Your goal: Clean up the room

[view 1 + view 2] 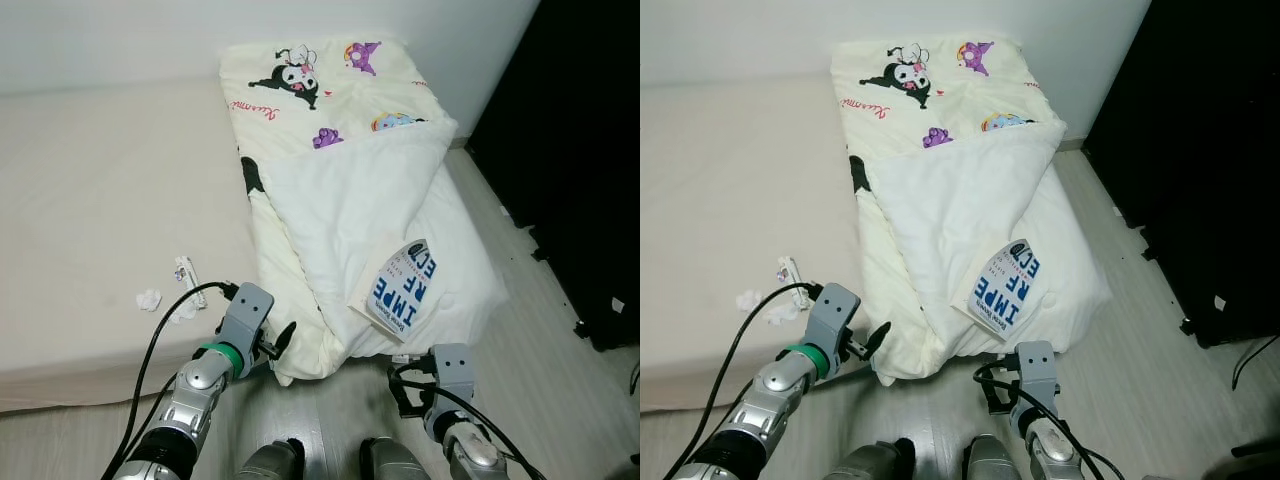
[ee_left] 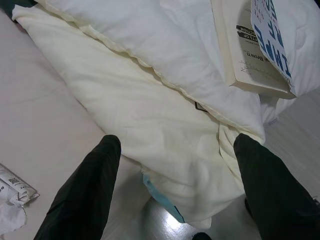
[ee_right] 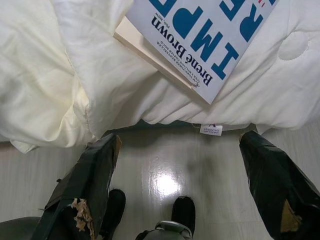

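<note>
The left pincer (image 1: 283,337) hovers with its fingers spread wide and nothing between them, just above the near edge of the bed (image 1: 90,200), close to the lower corner of the cream quilt (image 1: 330,190). The right pincer (image 3: 180,165) is also released, fingers apart, over the floor (image 1: 520,330) below the quilt's hanging end. A book (image 1: 402,287) with blue lettering lies on the folded-back white side of the quilt. Near the bed's front edge sit crumpled tissues (image 1: 149,298) and a small wrapper (image 1: 184,269).
</note>
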Available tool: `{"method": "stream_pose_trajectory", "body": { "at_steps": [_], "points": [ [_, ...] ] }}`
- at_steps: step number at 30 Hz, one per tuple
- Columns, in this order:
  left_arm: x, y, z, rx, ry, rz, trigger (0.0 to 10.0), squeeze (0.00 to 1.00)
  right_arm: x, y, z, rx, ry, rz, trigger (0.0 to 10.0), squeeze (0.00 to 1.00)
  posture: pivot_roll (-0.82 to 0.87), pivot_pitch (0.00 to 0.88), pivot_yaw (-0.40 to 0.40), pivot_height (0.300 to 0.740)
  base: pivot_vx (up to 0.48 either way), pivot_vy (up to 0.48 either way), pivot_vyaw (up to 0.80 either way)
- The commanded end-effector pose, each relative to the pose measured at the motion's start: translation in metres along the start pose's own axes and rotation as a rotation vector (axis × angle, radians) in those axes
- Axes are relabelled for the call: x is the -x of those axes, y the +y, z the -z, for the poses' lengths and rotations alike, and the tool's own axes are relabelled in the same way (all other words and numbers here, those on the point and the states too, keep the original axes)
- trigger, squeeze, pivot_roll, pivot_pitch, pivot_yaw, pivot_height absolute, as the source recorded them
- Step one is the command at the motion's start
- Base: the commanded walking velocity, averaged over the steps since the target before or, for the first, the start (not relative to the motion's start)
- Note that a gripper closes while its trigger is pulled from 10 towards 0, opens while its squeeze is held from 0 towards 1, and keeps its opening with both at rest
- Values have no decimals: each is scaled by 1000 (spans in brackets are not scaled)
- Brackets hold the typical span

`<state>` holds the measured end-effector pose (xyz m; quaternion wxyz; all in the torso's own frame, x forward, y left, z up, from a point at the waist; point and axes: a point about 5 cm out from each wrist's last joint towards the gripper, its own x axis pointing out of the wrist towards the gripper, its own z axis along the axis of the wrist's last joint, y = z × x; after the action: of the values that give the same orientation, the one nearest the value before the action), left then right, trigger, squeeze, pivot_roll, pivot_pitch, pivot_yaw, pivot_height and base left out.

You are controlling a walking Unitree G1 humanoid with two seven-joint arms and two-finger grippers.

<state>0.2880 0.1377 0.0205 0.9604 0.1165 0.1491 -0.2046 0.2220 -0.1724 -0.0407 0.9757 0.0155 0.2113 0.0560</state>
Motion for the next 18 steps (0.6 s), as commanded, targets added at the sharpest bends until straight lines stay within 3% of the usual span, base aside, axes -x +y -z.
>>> {"method": "stream_pose_trajectory", "body": {
  "at_steps": [1,12,18],
  "points": [
    [2,-3,8,13,37,12,10000,0,6,-3,10,-9,39,14,10000,0,26,113,31,724,0,0,0],
    [2,-4,8,10,38,15,10000,0,6,-3,10,-3,45,10,10000,0,27,108,29,724,0,0,0],
    [2,-6,9,-4,40,19,10000,0,5,-3,10,2,47,7,10000,0,27,108,29,724,0,-436,0]
  ]
}}
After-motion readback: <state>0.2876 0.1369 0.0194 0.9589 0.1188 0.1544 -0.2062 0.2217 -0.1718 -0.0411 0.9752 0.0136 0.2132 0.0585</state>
